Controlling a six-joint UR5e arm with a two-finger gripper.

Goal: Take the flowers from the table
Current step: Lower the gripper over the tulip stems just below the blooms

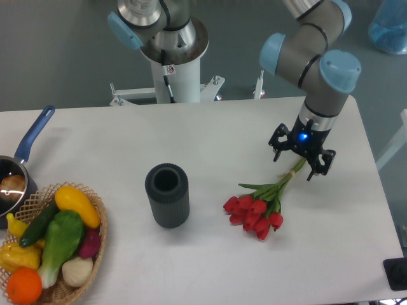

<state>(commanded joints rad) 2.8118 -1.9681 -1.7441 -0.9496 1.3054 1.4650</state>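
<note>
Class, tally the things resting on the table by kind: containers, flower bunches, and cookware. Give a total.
Containers: 2, the vase and the basket
Flower bunches: 1, the flowers
Cookware: 1, the pan
Total: 4

The scene is lit brightly and evenly from overhead. Only soft, short shadows are cast on the white surface [210, 140], the darkest lying at about 4 o'clock of the dark vase [167, 195]. No strong glare is seen. Focus is slightly soft throughout, with mild graininess.
</note>
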